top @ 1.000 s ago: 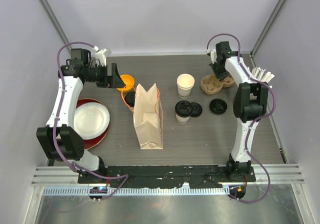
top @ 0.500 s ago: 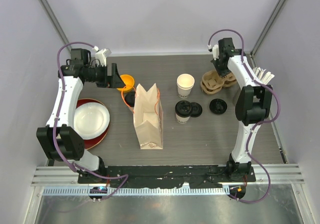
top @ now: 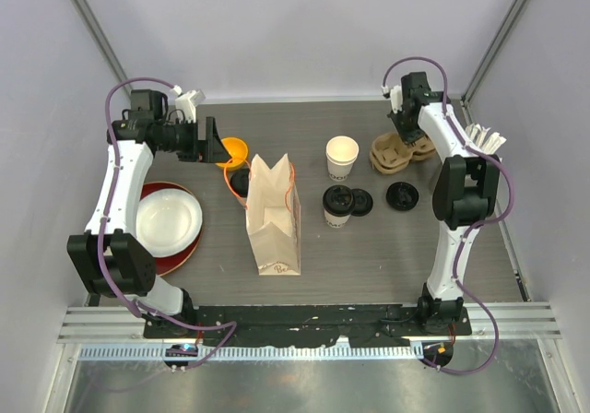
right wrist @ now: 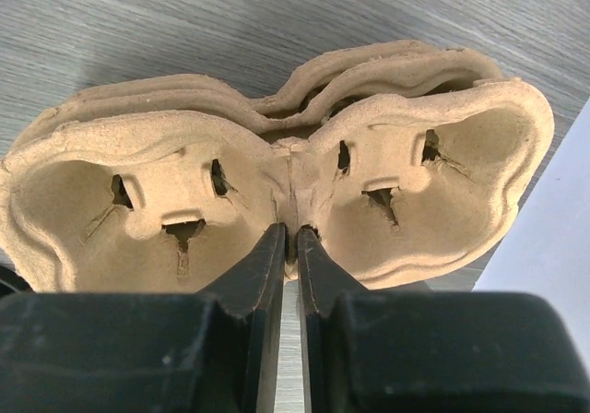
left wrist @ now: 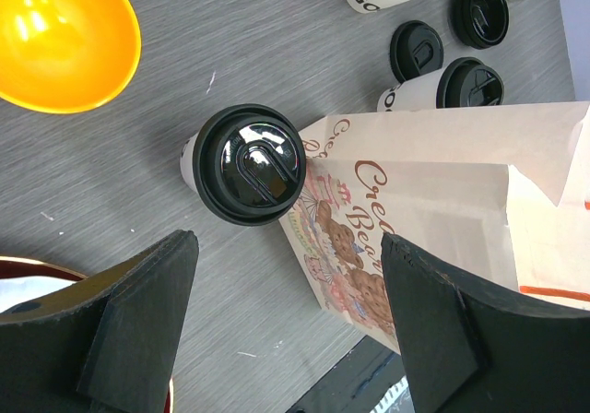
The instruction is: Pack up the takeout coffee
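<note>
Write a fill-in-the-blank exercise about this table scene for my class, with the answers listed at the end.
1. The bowl is ____ in colour.
2. The lidded cup near it stands beside a paper ____.
3. ____ loose black lids lie flat, off any cup.
4. The left gripper is wide ____.
Answers: orange; bag; two; open.

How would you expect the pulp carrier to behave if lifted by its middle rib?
Probably light: the carrier is thin moulded pulp. Several seem nested, so lower ones may drop away. The thin rib at the right gripper could flex or tear.
</note>
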Motion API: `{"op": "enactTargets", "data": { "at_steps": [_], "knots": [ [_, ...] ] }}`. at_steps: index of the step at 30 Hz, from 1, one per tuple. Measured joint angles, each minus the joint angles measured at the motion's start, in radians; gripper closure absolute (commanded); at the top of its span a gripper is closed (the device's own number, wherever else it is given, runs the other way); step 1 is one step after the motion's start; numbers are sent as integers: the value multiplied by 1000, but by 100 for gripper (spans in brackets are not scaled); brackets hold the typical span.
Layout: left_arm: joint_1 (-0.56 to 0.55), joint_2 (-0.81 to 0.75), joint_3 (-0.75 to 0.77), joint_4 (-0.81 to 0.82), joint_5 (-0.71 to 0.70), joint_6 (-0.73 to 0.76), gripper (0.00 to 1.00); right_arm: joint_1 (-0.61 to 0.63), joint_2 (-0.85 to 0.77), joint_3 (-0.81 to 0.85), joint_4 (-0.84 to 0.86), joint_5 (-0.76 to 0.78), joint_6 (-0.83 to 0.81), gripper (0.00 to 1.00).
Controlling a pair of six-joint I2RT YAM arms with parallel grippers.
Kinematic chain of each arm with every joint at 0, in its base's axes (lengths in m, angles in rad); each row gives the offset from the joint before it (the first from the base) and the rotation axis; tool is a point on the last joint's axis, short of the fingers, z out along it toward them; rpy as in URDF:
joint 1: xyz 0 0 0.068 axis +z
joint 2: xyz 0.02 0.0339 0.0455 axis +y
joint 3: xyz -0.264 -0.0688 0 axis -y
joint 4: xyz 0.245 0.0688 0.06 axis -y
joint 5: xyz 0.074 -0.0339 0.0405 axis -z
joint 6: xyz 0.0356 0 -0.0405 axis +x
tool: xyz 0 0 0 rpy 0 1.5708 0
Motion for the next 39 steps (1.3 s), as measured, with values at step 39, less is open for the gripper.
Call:
{"op": "enactTargets", "data": {
  "at_steps": [39],
  "knots": [
    [0, 0, 8, -2, 0, 2, 15, -15, 55, 0, -10, 1, 8, 99]
  ]
}}
